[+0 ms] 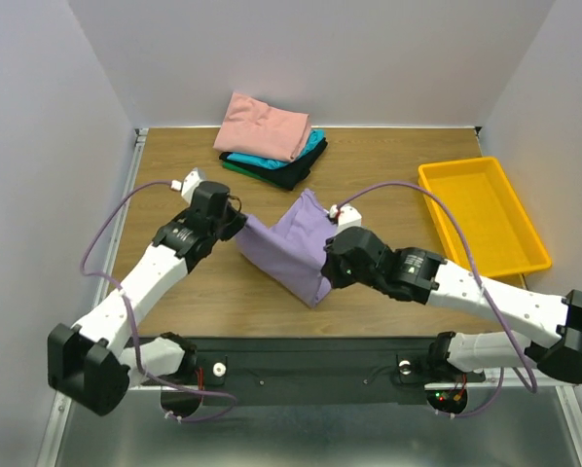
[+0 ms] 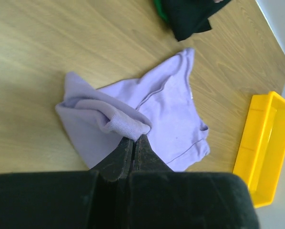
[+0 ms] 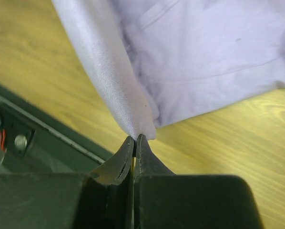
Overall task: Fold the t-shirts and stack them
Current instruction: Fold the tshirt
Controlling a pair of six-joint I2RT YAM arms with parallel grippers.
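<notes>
The light purple t-shirt hangs from my grippers over the middle of the table. My left gripper is shut on its left edge, pinching a bunched fold. My right gripper is shut on the shirt's near corner, held well above the wood. The shirt also shows in the left wrist view and the right wrist view. At the back of the table stands a stack of folded shirts: salmon-pink on top, then teal, black and green.
A yellow plastic tray sits at the right side of the table, and also shows in the left wrist view. The black base rail runs along the near edge. White walls close in the table on three sides.
</notes>
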